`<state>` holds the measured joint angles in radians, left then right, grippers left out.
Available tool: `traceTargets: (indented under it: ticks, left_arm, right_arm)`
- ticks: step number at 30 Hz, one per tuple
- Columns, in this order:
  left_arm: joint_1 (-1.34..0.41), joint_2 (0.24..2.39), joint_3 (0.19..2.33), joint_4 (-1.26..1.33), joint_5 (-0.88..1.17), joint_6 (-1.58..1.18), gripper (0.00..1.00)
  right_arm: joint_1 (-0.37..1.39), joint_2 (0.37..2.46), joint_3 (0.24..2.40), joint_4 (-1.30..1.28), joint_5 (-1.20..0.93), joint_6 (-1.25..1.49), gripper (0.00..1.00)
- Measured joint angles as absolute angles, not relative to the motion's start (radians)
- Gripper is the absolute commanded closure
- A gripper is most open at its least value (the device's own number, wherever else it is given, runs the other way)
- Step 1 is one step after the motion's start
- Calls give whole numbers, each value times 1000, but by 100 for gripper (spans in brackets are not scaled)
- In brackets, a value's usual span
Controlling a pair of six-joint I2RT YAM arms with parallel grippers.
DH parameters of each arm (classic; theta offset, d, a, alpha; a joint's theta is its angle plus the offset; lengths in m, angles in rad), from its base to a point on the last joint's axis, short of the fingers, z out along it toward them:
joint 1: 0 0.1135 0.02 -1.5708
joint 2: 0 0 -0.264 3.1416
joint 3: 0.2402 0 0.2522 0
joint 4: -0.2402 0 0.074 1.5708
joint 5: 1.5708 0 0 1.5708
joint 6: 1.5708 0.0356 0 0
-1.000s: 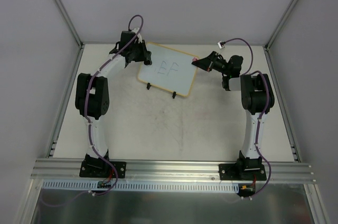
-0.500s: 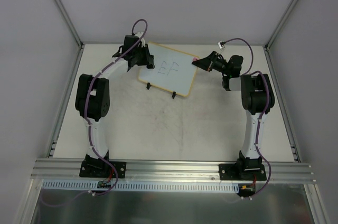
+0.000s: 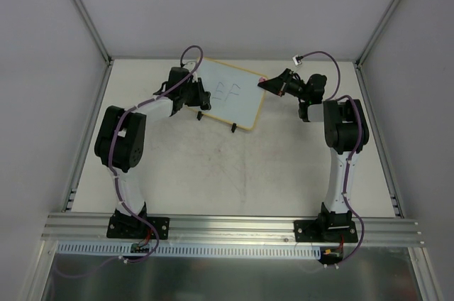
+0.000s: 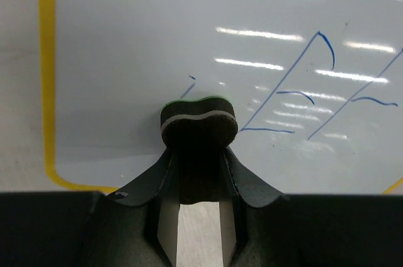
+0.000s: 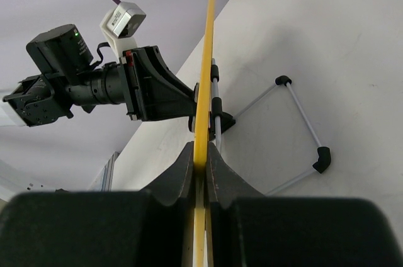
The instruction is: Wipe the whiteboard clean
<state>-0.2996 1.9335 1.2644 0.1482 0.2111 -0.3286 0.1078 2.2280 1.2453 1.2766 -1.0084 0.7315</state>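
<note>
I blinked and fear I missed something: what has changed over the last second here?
The left arm's fingers, pinching a small eraser pad, slid along the whiteboard's left side toward the robot's bases, and its elbow swung outward. The right arm's fingers stayed clamped on the board's right edge; the board and its blue writing look unchanged.

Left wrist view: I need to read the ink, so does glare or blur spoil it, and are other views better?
Left wrist: lamp streaks glare across the whiteboard and blue writing, strokes legible; the left hand is blurred near the lens. Top external: evenly lit, writing faint. Right wrist: whiteboard edge-on, right hand out of focus.
</note>
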Motion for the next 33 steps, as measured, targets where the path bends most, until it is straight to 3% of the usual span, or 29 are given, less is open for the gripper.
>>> traceTargets:
  ticks: [14,33]
  left_arm:
    - [-306,1928,1238,171,261,-332,100]
    - [-320,2107,1745,-112,226,-294,100]
  right_arm:
    - [107,2228,1245,1277,-1009,731,100]
    - [107,2228,1245,1278,-1008,729,100]
